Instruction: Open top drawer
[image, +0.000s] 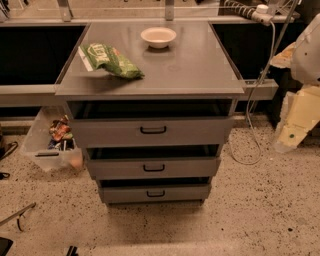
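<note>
white lettering on the green bag (111, 61), far left of the cabinet top (200, 65), not readable, nothing else legible, gripper (292, 131) at the right edge

Upper shell: a smooth, rounded white plastic housing (307, 50) at the right edge of the view, cut off by the frame.
Middle section: flat-faced, angular cream-yellow panels (302, 112) — blocky, set directly under the white housing.
Gripper: the gripper (287, 139) is the pair of open fingers at the right edge, the panels and the tan piece above them.
Marking: a small dark round dot (291, 135) — on the gripper's cream face.
</note>
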